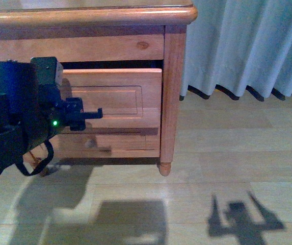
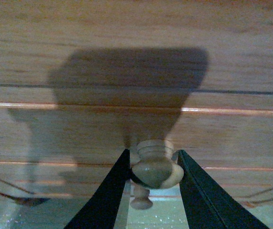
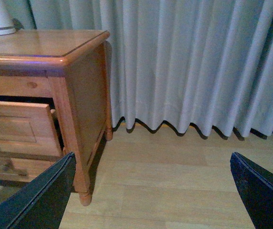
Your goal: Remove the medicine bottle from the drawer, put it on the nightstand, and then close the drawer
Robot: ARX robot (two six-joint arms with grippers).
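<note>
On the left, the left gripper (image 2: 153,156) sits low in front of the nightstand (image 1: 84,16), its two dark fingers (image 2: 108,191) narrowed around the round knob (image 2: 156,167) of the drawer (image 1: 112,97). From the wrist camera they appear to touch the knob on both sides, though shadow makes the contact hard to confirm. The drawer stands out a little way from the carcass, with a dark gap above its front. The medicine bottle is not visible in any view, and I take it to be inside, hidden behind the panel.

Further right is bare floor (image 1: 212,148) and a pale curtain (image 1: 247,46). The right gripper (image 3: 151,160) hangs out there, spread wide and holding nothing.

The knob is rounded and tapers, so a pull that is not straight could let the fingers slide off. A pull from the left side could also skew the drawer and bind it. A sharp tug might send so small a bottle rolling to the back. The opening looks too slim for a reach.
</note>
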